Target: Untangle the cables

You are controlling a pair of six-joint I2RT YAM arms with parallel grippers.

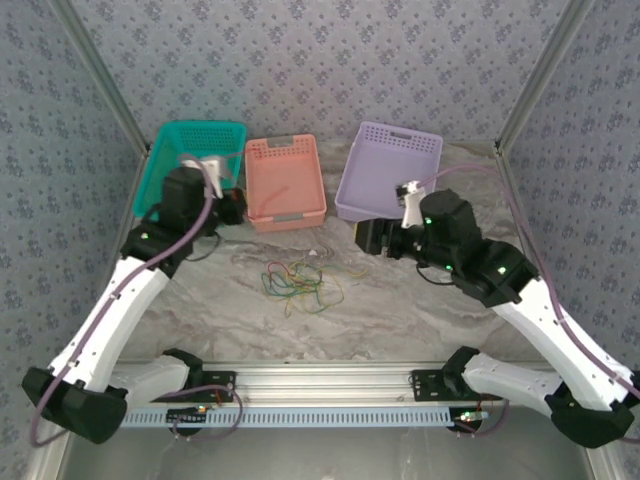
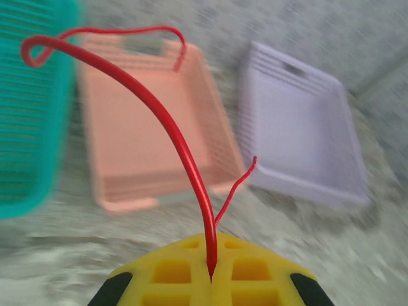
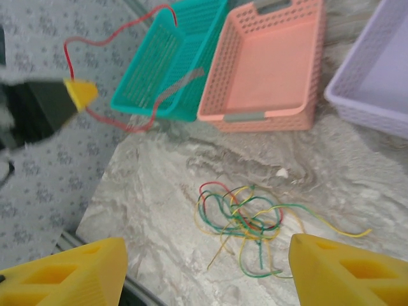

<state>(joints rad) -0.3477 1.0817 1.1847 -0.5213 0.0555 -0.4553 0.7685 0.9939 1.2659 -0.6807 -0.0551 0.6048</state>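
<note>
One red cable is free of the heap, pinched in the closed left tool and held up near the teal basket. The right tool stands wide and empty above the counter, where the other cables, green, yellow and red, lie knotted together. The task looks barely begun; that whole heap is left to separate.

Colourful cables tangled flat, red cable aloft

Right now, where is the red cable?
In the left wrist view the red cable sticks up from the shut jaws of the left gripper, on the left side by the teal basket.
</note>
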